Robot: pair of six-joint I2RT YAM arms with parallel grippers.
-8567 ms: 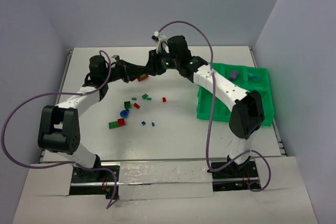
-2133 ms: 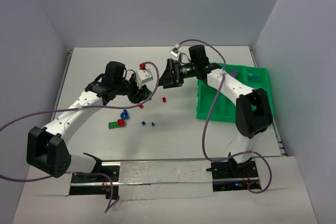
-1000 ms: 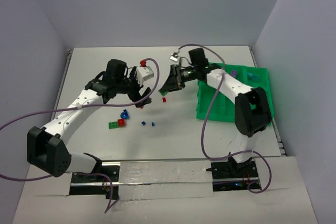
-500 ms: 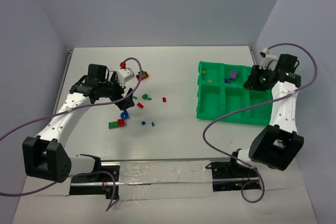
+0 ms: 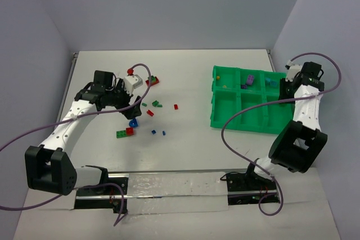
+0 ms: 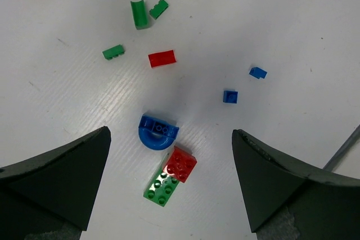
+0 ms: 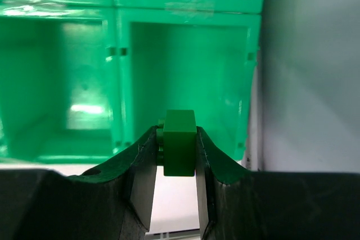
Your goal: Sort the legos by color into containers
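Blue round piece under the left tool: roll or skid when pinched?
Probably stiff: the blue round piece looks like hard plastic. Its curved rim may squirt out of a pinch, so slipping seems likelier than rolling while it lies flat. Small, so likely light; a nudge could shove it into the red brick beside it.

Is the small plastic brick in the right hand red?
No, the small plastic brick clamped in the right hand is dark green.

Left end effector (image 6: pixel 170 134) spread; right end effector (image 7: pixel 177 137) gripping green lego (image 7: pixel 180 155).
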